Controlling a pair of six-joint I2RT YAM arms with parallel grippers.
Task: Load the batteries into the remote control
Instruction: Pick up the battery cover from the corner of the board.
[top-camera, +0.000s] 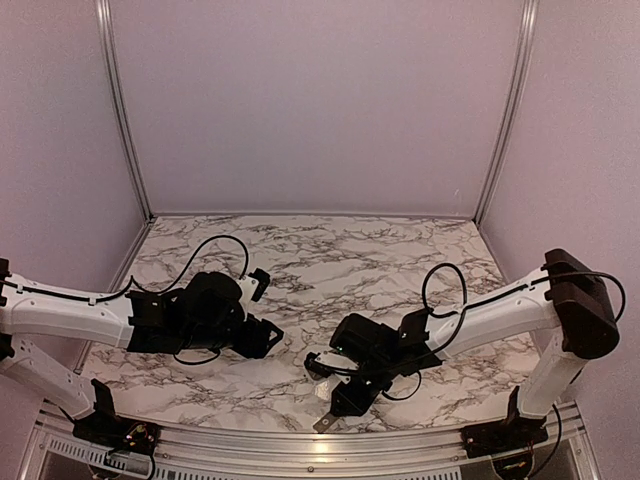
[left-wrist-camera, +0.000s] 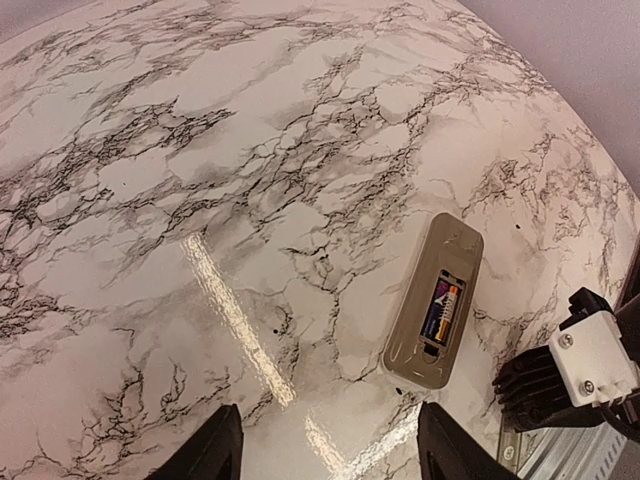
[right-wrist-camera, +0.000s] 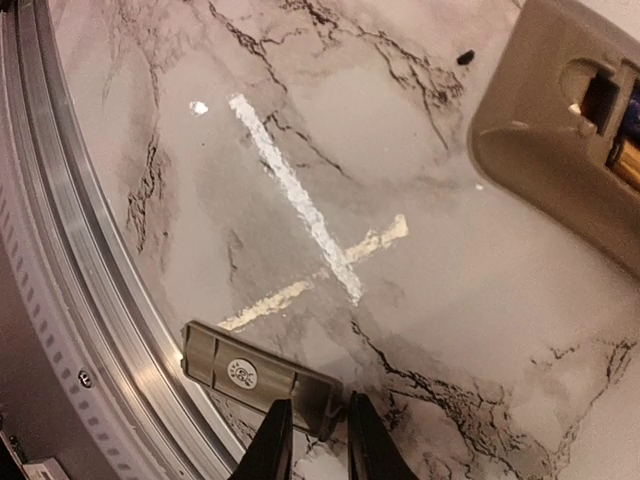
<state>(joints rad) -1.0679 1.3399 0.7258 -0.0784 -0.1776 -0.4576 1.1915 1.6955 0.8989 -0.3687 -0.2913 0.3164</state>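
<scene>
The remote control (left-wrist-camera: 435, 300) lies back-up on the marble table, its grey-beige recess uncovered. A dark and orange battery (left-wrist-camera: 441, 312) sits in that recess; I cannot tell whether a second cell lies beside it. My left gripper (left-wrist-camera: 335, 450) hovers open just short of the remote's near end, with nothing between its fingers (left-wrist-camera: 225, 448). My right gripper (right-wrist-camera: 318, 432) is shut on one end of the flat grey cover piece (right-wrist-camera: 250, 372), low near the table's front rail. One corner of the remote (right-wrist-camera: 560, 130) shows at the upper right of the right wrist view.
The aluminium front rail (right-wrist-camera: 70, 290) runs close in front of the cover piece. From above, both arms meet over the table's near middle, left gripper (top-camera: 265, 310) and right gripper (top-camera: 335, 405) close together. Walls enclose the marble table (top-camera: 330, 250) on three sides.
</scene>
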